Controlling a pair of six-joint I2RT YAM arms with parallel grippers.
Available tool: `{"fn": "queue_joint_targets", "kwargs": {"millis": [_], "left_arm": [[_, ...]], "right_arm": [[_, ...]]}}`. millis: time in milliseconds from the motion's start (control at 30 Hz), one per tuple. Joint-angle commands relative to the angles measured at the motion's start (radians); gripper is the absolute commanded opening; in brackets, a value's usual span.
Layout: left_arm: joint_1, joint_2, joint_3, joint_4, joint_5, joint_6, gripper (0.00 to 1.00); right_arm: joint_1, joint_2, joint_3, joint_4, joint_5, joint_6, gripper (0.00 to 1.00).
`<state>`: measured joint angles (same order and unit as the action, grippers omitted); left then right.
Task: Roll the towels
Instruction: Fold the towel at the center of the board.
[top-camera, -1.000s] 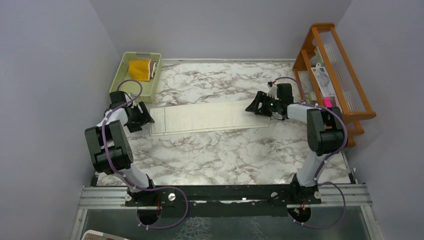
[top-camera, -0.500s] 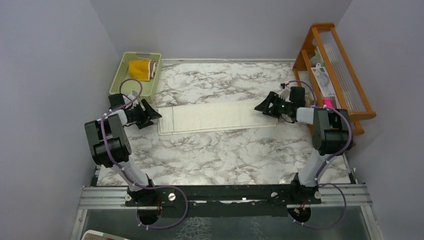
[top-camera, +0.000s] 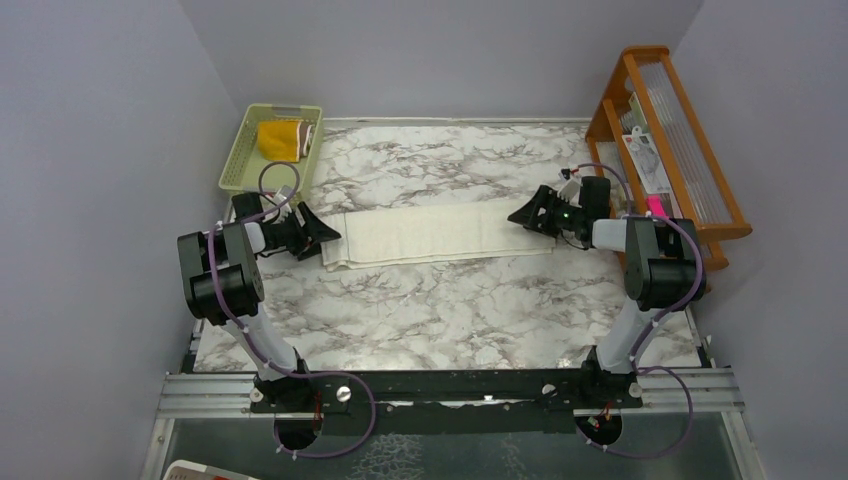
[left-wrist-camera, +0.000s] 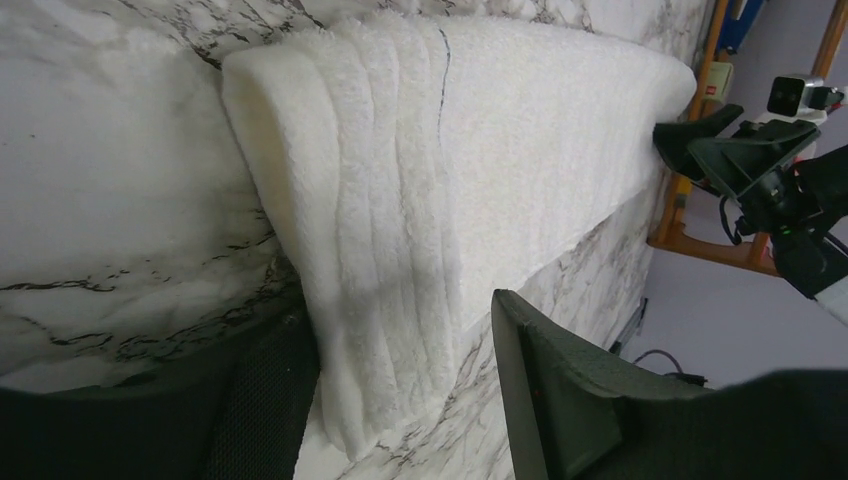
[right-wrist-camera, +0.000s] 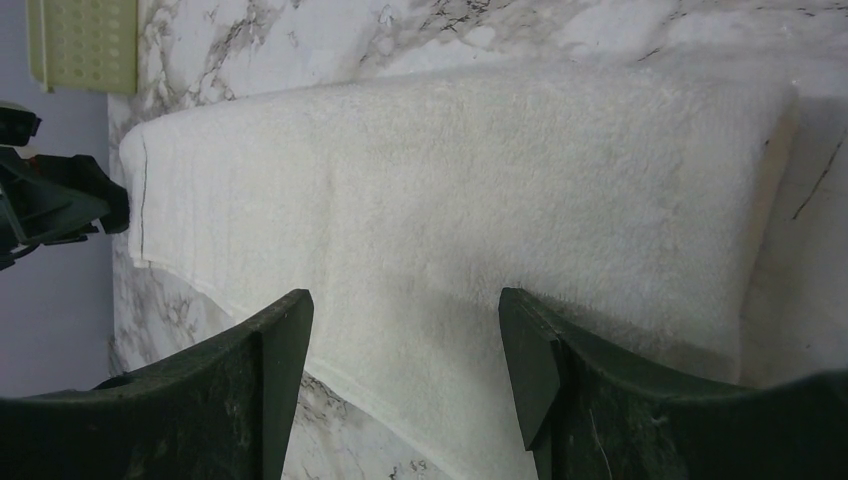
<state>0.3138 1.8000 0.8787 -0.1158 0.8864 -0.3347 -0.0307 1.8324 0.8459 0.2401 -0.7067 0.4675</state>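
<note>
The cream-white towel (top-camera: 440, 232) lies as a long strip across the middle of the marble table. Its left end is curled over on itself (left-wrist-camera: 330, 190). My left gripper (top-camera: 322, 235) is open at that end, and the curled edge lies between its jaws (left-wrist-camera: 400, 390). My right gripper (top-camera: 522, 215) is open just over the towel's right end (right-wrist-camera: 520, 180), its fingers (right-wrist-camera: 275, 380) apart above the cloth. The brown and mustard-yellow towel (top-camera: 281, 139) sits folded in the basket at the back left.
A light-green plastic basket (top-camera: 243, 160) stands at the back left corner. An orange wooden rack (top-camera: 700, 190) with small items stands along the right wall. The grey walls close in the table on three sides.
My left gripper has moved right, pushing the towel's left end over so the strip is shorter. My right gripper shifted slightly right, then held still.
</note>
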Motion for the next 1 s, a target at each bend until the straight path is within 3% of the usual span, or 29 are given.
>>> {"fn": "queue_joint_targets", "kwargs": {"millis": [0, 200, 533, 967], "left_arm": [[-0.018, 0.113, -0.068, -0.088, -0.097, 0.036, 0.64], [-0.017, 0.124, -0.067, -0.137, -0.163, 0.057, 0.61], [0.044, 0.059, -0.077, -0.264, -0.462, 0.078, 0.73], [0.062, 0.094, -0.087, -0.259, -0.456, 0.085, 0.75]], "right_arm": [[0.002, 0.015, -0.039, -0.039, -0.028, 0.005, 0.70], [0.002, 0.014, -0.046, -0.023, -0.049, 0.010, 0.70], [0.002, 0.017, -0.065, 0.019, -0.076, 0.028, 0.70], [0.003, 0.003, -0.115, 0.128, -0.126, 0.081, 0.70]]}}
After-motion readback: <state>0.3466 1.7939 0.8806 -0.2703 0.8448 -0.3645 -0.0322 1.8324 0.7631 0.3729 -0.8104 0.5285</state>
